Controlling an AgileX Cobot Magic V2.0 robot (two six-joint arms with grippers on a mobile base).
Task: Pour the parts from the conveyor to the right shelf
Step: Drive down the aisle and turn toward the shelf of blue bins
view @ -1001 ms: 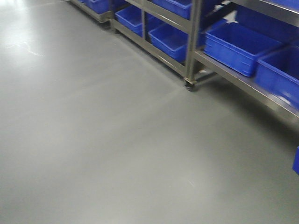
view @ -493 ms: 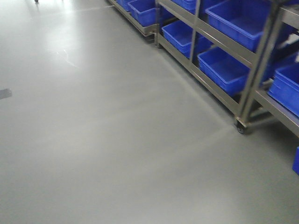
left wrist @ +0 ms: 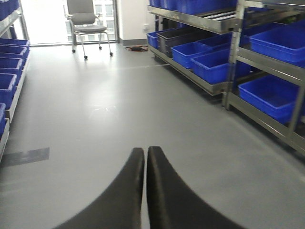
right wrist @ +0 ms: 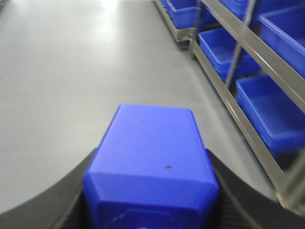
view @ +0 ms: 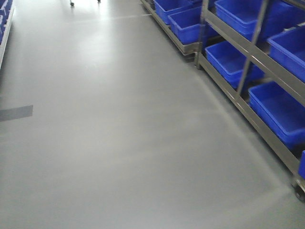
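Along the front view's right edge, the right shelf [view: 252, 50] is drawing alongside as the whole view is swinging round; the right end effector [right wrist: 151, 167] is gripping the blue block [right wrist: 152, 138], unpoured; the left end effector [left wrist: 145, 151] is riding closed, empty.

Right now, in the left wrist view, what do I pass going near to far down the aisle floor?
Left hand, shut, nearest → dark floor patch → pale scuff on the floor → office chair at the far end.
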